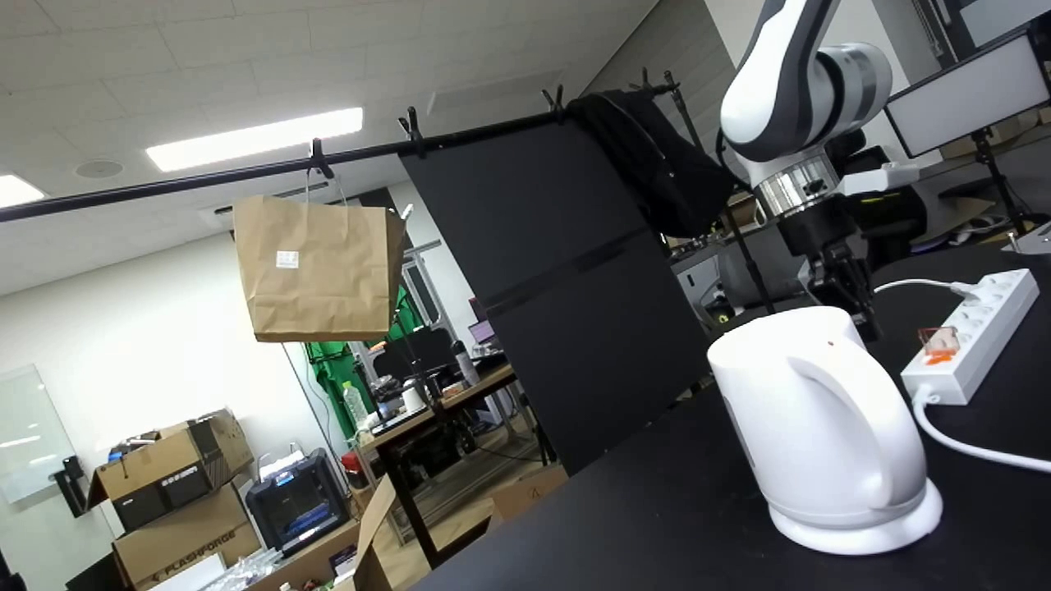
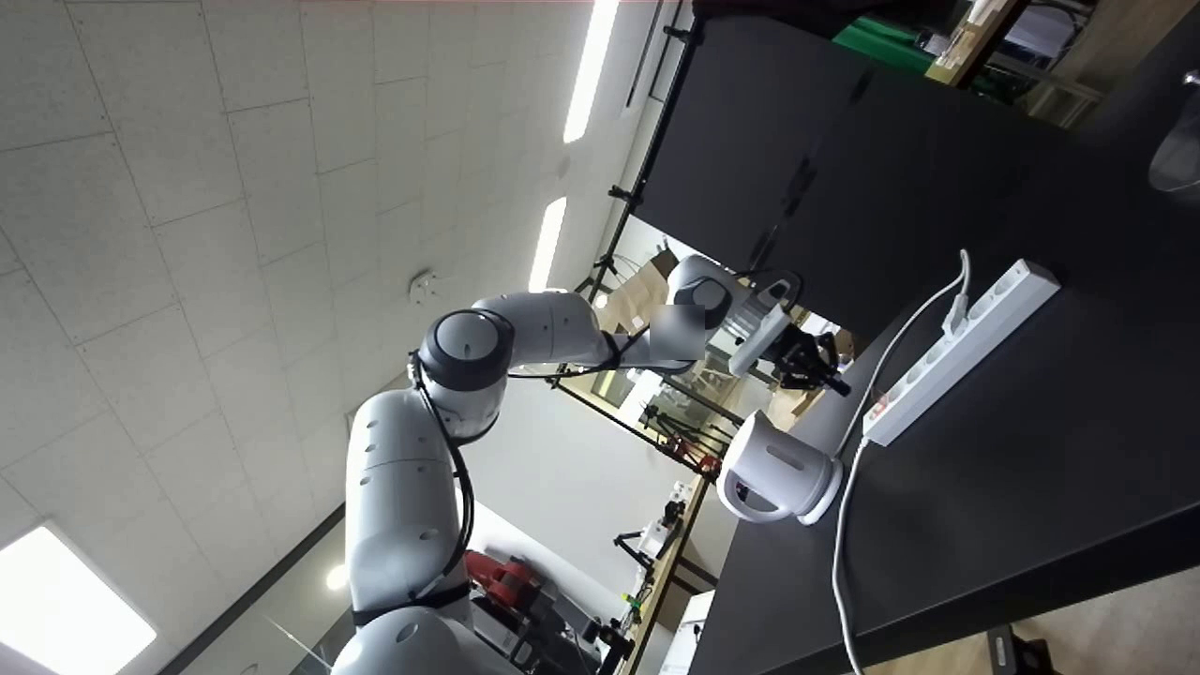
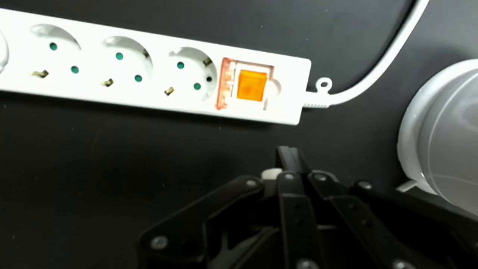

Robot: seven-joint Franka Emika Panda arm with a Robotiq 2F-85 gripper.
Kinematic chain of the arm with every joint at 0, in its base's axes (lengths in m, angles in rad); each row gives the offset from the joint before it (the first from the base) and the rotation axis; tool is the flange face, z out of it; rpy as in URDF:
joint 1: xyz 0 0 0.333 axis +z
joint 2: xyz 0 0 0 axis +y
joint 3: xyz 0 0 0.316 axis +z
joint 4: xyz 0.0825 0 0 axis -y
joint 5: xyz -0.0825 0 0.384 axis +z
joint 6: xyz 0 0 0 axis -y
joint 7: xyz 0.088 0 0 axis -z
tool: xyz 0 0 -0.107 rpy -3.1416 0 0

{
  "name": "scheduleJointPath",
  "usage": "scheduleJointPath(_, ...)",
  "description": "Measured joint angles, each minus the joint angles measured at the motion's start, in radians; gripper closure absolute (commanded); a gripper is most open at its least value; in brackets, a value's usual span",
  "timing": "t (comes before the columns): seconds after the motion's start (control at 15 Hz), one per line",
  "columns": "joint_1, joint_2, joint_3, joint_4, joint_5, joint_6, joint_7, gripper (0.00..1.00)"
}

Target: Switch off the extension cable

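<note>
The strip (image 3: 160, 74) lies in from the table's (image 2: 984, 487) edges, its switch (image 3: 252, 85) bared by the raised flap (image 3: 224, 84). The hand (image 3: 289, 149), clenched on nothing, hangs near it, presumably so its joined fingers can poke the switch.

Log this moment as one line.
gripper: shut, nothing visible held, clear of extension cable | switch: orange, red cover raised, no contact | on/off: cannot tell | kettle: upright nearby | next: likely press switch
</note>
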Motion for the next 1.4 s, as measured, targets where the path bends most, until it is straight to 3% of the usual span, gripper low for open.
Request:
scheduleJointPath(0.33, 0.012, -0.119, 0.000, -0.115, 0.000, 0.093, 0.000, 1.00)
scheduleJointPath(0.4, 0.012, -0.139, 0.000, -0.138, 0.000, 0.109, 0.000, 0.74)
scheduleJointPath(0.53, 0.014, -0.171, -0.002, -0.178, -0.002, 0.137, 0.001, 0.68)
scheduleJointPath(1.13, 0.026, -0.230, -0.019, -0.284, -0.005, 0.256, 0.006, 0.06)
scheduleJointPath(1.4, 0.030, -0.247, -0.028, -0.314, -0.005, 0.291, 0.010, 0.00)
